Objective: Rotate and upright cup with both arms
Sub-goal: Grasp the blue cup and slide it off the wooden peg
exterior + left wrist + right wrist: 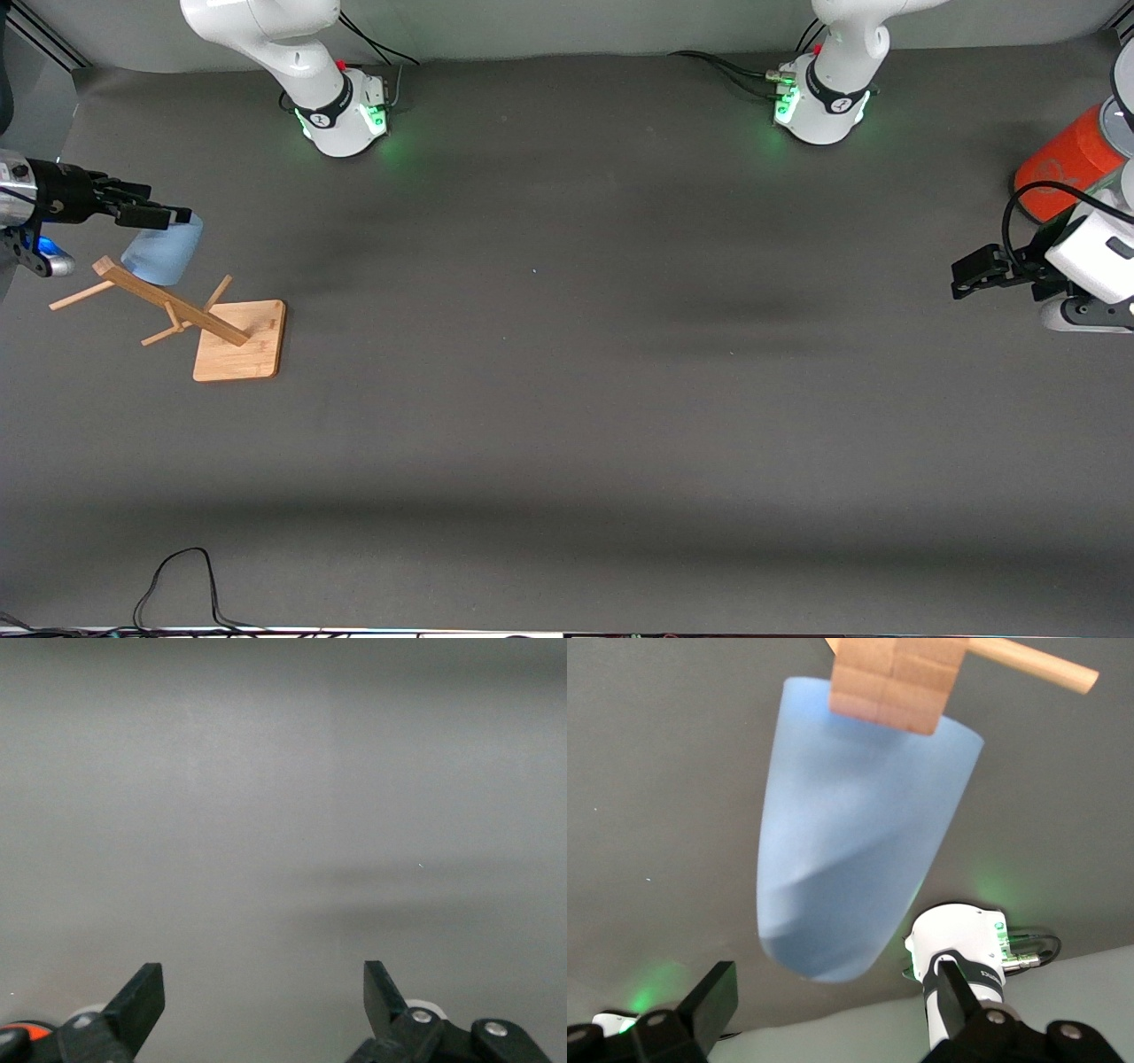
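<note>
A pale-blue plastic cup (165, 252) hangs on a peg of a wooden mug rack (190, 317) at the right arm's end of the table (567, 399). The cup is tilted rather than upright: its long axis slants, its wider rim lower and toward the rack's post, its narrower closed base higher and toward the right gripper (164, 215). In the right wrist view the cup (855, 824) tapers toward the camera, its rim partly covered by the block-like end of the rack's post (899, 678); nothing can be seen of its inside.

The rack's square base sits flat on the table, with its post and side pegs reaching up and toward the right arm's end. The right gripper is at the cup's base end, over the table beside the rack, its black fingers (709, 1005) spread apart on either side of the base and not visibly touching it.

The left gripper (974, 270) waits over the table at the left arm's end, beside an orange cylinder (1067, 164) with a grey top. Its fingers (137, 1001) stand wide apart with nothing between them; the left wrist view shows only grey table.
</note>
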Controlling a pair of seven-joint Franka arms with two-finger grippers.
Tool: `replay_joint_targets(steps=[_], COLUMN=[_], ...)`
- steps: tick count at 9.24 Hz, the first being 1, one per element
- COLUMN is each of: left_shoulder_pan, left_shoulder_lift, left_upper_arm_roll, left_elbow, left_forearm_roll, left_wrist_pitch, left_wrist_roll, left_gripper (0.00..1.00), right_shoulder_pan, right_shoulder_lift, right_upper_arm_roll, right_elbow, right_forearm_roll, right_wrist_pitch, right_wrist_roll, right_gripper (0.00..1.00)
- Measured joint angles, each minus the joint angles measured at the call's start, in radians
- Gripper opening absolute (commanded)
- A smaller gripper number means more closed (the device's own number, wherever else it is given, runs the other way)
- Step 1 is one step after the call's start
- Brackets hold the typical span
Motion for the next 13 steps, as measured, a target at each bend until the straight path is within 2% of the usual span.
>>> replay_joint_targets(steps=[2, 4, 9, 10, 11, 12, 13], left_shoulder_pan=[0.000, 0.000, 0.000, 0.000, 0.000, 0.000, 0.000], left_shoulder_lift=[0.000, 0.000, 0.000, 0.000, 0.000, 0.000, 0.000], left_upper_arm_roll=[0.000, 0.001, 0.002, 0.002, 0.002, 0.002, 0.002], left_elbow=[-0.004, -0.008, -0.011, -0.011, -0.011, -0.011, -0.012], left_forearm_roll=[0.000, 0.000, 0.000, 0.000, 0.000, 0.000, 0.000], left_wrist_pitch=[0.000, 0.000, 0.000, 0.000, 0.000, 0.000, 0.000], left_wrist_roll=[0.013, 0.025, 0.027, 0.027, 0.027, 0.027, 0.027], left_gripper=[1.00, 1.00, 1.00, 1.00, 1.00, 1.00, 1.00], right_shoulder_pan=[0.000, 0.000, 0.000, 0.000, 0.000, 0.000, -0.001], right_shoulder_lift=[0.005, 0.013, 0.060, 0.064, 0.066, 0.068, 0.069], right_upper_arm_roll=[-0.011, -0.025, -0.028, -0.028, -0.029, -0.029, -0.030], right_elbow=[-0.040, -0.058, -0.054, -0.049, -0.045, -0.040, -0.031], right_forearm_roll=[0.010, 0.020, 0.078, 0.080, 0.082, 0.084, 0.084], right_wrist_pitch=[0.042, 0.064, 0.101, 0.102, 0.105, 0.105, 0.105], right_wrist_roll=[0.000, 0.000, 0.000, 0.000, 0.001, 0.007, 0.018], right_gripper=[0.99, 0.92, 0.90, 0.77, 0.57, 0.42, 0.31])
